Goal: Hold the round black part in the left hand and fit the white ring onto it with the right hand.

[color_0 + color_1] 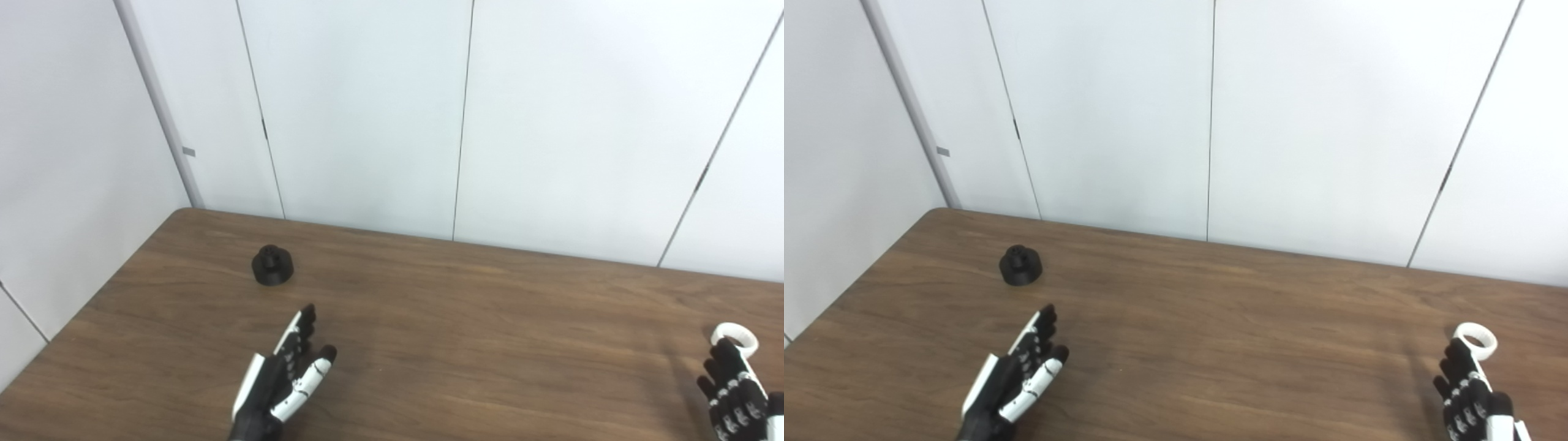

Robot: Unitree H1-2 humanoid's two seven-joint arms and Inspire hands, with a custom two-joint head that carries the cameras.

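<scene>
The round black part (272, 265) stands on the brown wooden table (465, 318) toward its back left, untouched. My left hand (283, 376) hovers in front of it, a little to its right, open with fingers stretched toward the part and a clear gap between them. The white ring (734, 337) lies flat near the table's right side. My right hand (733, 392) is open just in front of the ring, its fingertips (724, 346) overlapping the ring's near edge; whether they touch it is unclear. Only part of this hand shows at the picture's lower right corner.
White wall panels (367, 110) rise right behind the table's far edge and along its left side. The table's left edge runs diagonally close to the black part.
</scene>
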